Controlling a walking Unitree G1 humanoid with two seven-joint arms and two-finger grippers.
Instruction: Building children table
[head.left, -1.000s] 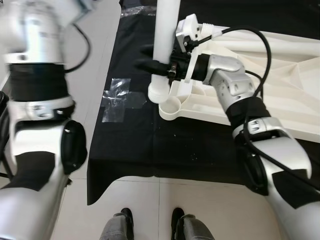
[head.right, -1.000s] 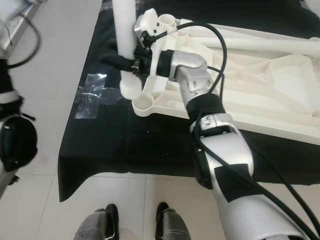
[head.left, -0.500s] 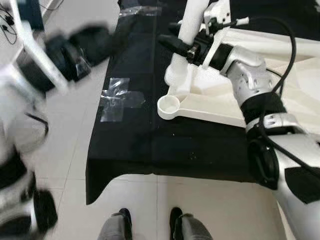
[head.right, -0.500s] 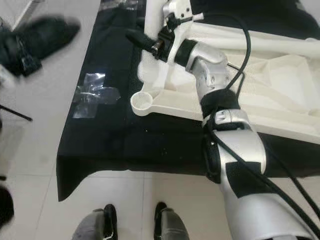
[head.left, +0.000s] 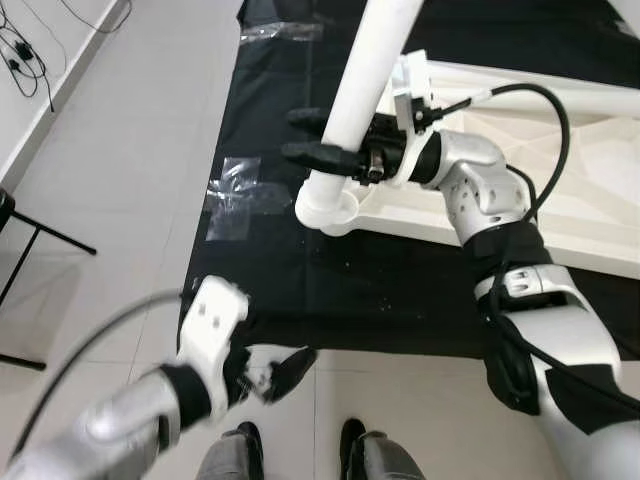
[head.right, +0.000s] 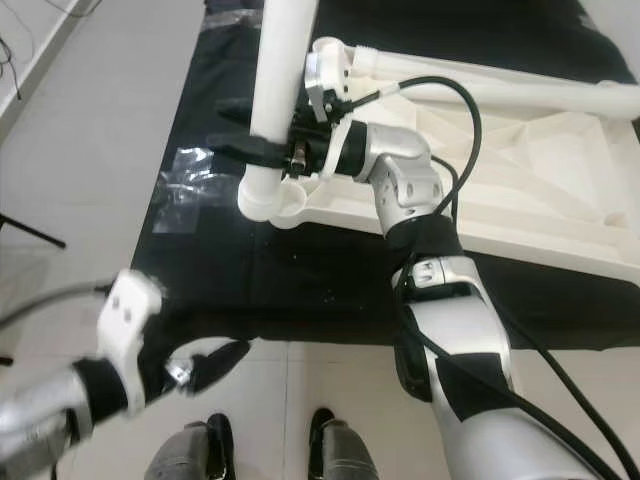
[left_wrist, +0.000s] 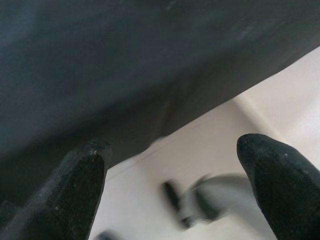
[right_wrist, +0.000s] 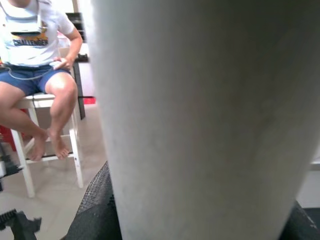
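My right gripper (head.left: 318, 136) pinches the white table leg (head.left: 362, 85), black fingers on either side of the tube, its lower end sitting at the round corner socket (head.right: 271, 200) of the upturned white tabletop (head.right: 540, 190). The tabletop lies underside up on a black cloth (head.left: 290, 290) over the tiled floor (head.left: 120, 170). The leg leans a little; I can't tell if it's seated in the socket or just resting on the rim.

To do this well, I judge: straighten the leg w/ the socket axis first, then press or turn it down; keep the grip low for control.

My left gripper (head.left: 272, 372) hangs low near the cloth's front edge, fingers (left_wrist: 75, 185) spread, holding nothing. It could steady the tabletop.

Containers: the socket is one of the cup-like parts here, w/ the leg's end over it. Clear tape (head.left: 235, 195) lies on the cloth beside it.

A seated person (right_wrist: 37, 60) appears beyond the leg in the right wrist view.
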